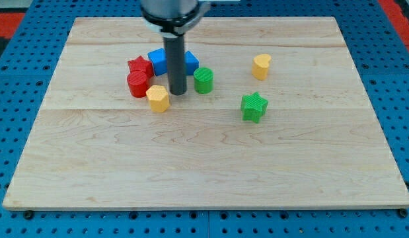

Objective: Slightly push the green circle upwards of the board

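The green circle [203, 80] stands on the wooden board [204, 158], above the board's middle. My tip [178, 92] is down on the board just to the circle's left, a small gap apart, and just right of the yellow hexagon block [158, 98]. The rod rises from the tip to the view's top and hides part of the blue blocks behind it.
Left of the rod are a red star [139, 66] and a red cylinder [137, 84]. Two blue blocks [157, 61] [191, 62] sit behind the rod. A yellow heart [261, 67] and a green star [254, 107] lie to the right.
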Tool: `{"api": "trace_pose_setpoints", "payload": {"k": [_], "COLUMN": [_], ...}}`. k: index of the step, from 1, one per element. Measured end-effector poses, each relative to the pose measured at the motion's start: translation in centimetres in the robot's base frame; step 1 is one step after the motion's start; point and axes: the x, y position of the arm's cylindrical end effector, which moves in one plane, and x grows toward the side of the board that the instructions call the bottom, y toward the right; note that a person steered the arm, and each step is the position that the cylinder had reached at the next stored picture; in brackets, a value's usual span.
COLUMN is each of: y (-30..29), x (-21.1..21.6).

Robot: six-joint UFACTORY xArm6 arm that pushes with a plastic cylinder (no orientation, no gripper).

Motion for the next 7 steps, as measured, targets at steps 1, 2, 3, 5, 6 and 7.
{"api": "trace_pose_setpoints", "payload": {"k": [1, 2, 3, 5, 6, 7], "y": [-1.7, -0.1, 2.7, 4.4, 4.5, 5.7], "x": [-0.2, -0.7, -1.3, -1.0, 0.3, 0.4]}}
